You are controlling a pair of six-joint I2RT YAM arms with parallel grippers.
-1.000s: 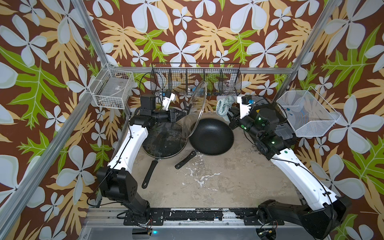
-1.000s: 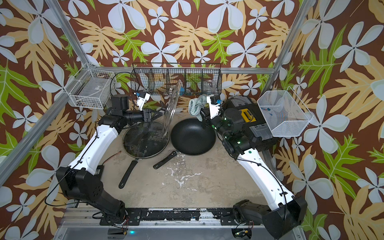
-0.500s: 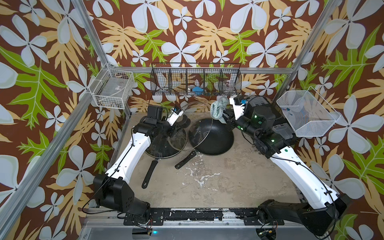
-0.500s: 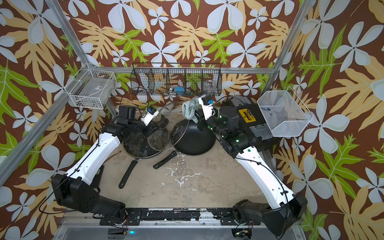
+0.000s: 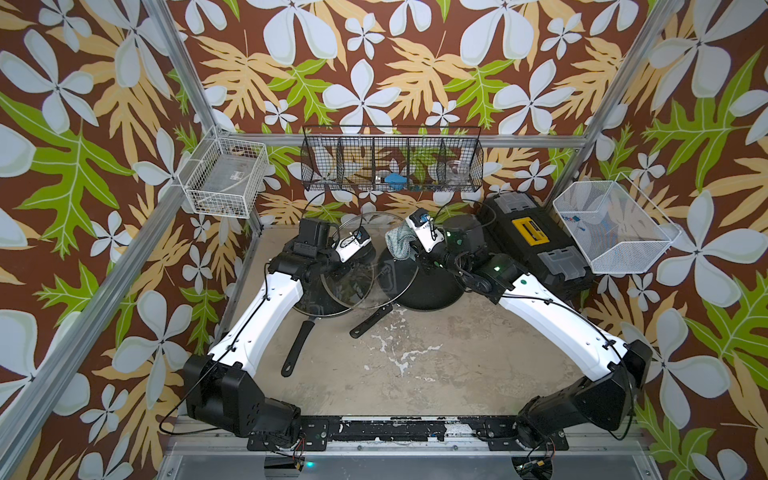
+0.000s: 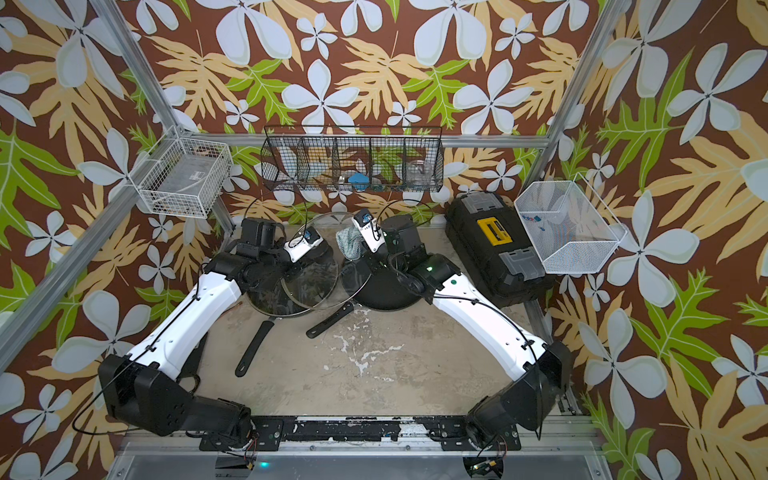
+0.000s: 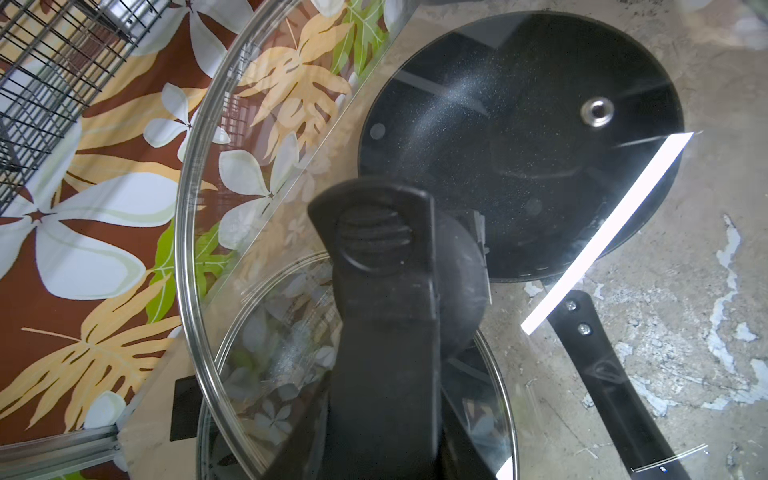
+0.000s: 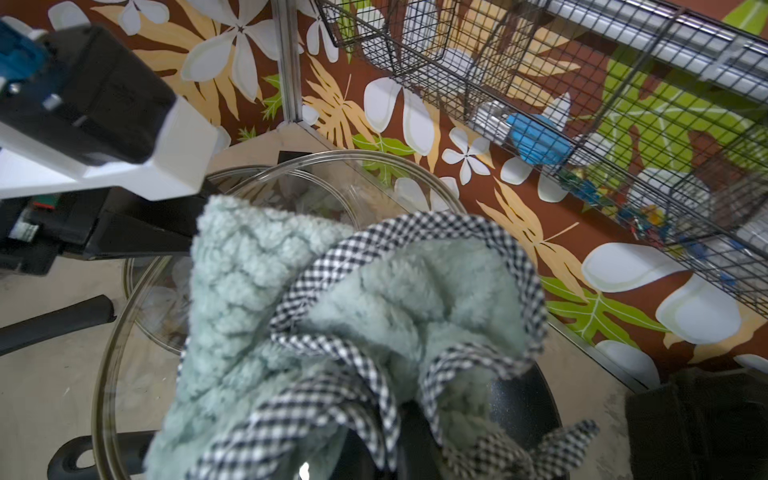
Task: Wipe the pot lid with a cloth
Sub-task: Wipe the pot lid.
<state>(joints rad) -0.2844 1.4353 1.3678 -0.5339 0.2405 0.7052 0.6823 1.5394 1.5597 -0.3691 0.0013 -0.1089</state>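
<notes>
The pot lid [image 5: 368, 286] [image 6: 328, 286] is a round glass lid with a metal rim, held tilted above the gap between two black pans. My left gripper [image 5: 365, 259] [image 6: 321, 259] [image 7: 432, 257] is shut on its black knob [image 7: 461, 274]. The cloth [image 5: 398, 246] [image 6: 348, 243] [image 8: 332, 311], pale teal with checked trim, hangs bunched from my right gripper [image 5: 409, 251] [image 6: 360, 249], which is shut on it. It sits at the lid's far right rim [image 8: 106, 357]. Whether it touches the glass I cannot tell. The cloth hides the right fingers in the right wrist view.
A second glass lid [image 7: 266, 340] lies on the left pan [image 5: 316, 305]. The right pan [image 5: 432, 289] is bare, its handle [image 5: 370, 323] pointing forward. A black toolbox [image 5: 536, 245] stands at the back right. Wire baskets [image 5: 226, 178] [image 5: 390, 160] [image 5: 615, 226] hang on the walls.
The left arm has brought the lid down from standing on edge at the back to tilted and lower between the pans. The right gripper has carried the cloth left toward the lid.
</notes>
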